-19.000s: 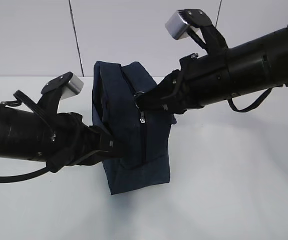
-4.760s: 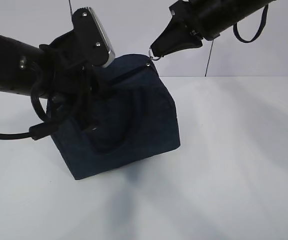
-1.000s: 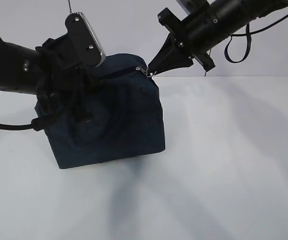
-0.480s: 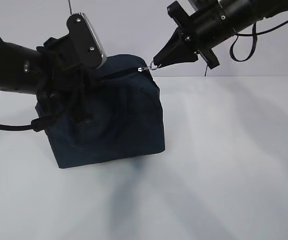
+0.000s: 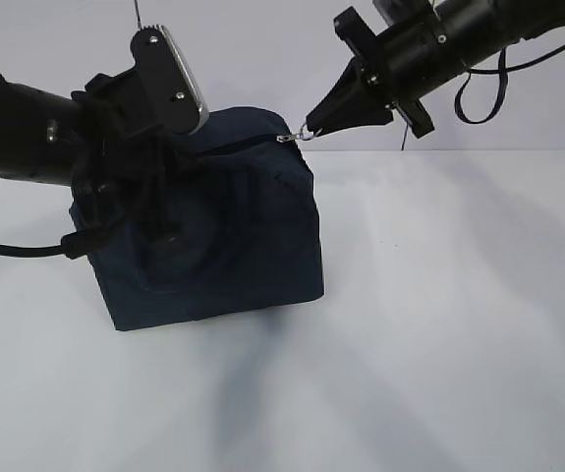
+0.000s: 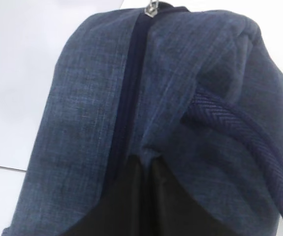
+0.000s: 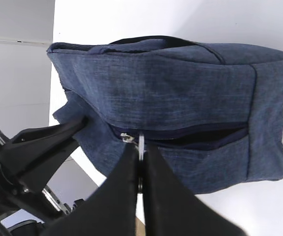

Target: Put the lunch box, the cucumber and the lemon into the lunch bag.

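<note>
The dark navy lunch bag (image 5: 233, 246) stands on the white table, left of centre. My left gripper (image 6: 148, 162) is shut on a fold of the bag's fabric beside the handle (image 6: 239, 128). My right gripper (image 5: 313, 126) is shut on the silver ring pull (image 7: 141, 142) at the bag's top right corner; in the right wrist view the zipper (image 7: 200, 135) gapes open to the right of the pull. The lunch box, the cucumber and the lemon are out of view.
The white table (image 5: 459, 324) stretches right of and in front of the bag. A pale wall (image 5: 262, 59) with vertical seams stands behind. The left arm (image 5: 27, 138) lies along the bag's left side.
My right gripper has moved slightly to the right with the ring pull. The bag and the left arm have stayed put over the last second.
</note>
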Tool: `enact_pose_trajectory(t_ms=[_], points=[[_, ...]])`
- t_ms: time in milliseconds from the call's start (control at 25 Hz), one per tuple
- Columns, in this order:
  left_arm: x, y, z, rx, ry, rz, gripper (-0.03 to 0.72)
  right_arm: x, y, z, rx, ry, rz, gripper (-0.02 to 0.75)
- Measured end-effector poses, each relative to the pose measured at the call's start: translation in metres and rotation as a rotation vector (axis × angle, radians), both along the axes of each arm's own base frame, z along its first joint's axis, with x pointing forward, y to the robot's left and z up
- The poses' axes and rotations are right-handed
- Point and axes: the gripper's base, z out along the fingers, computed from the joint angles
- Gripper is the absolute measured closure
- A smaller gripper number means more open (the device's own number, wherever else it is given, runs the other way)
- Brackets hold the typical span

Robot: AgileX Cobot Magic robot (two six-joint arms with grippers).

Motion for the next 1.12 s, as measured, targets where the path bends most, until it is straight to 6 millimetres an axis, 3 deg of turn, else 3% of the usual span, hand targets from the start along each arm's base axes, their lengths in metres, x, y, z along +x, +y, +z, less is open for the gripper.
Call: enact_pose_trajectory(t_ms=[280, 560, 880, 1120], points=[[0.0, 0.0, 0.0, 0.0, 0.0, 0.0, 0.691, 0.004, -0.001, -0.01, -0.015, 0.005, 0.001, 0.73], [0.0, 0.0, 0.0, -0.001, -0.002, 0.001, 0.691, 0.008, -0.016, -0.012, -0.04, -0.007, -0.025, 0.73], [0.0, 0.0, 0.0, -0.001, -0.002, 0.001, 0.691, 0.007, -0.023, -0.019, -0.155, -0.023, -0.003, 0.73], [0.0, 0.0, -0.001, 0.0, 0.0, 0.001, 0.691, 0.012, -0.024, -0.034, -0.191, -0.008, 0.013, 0.73]])
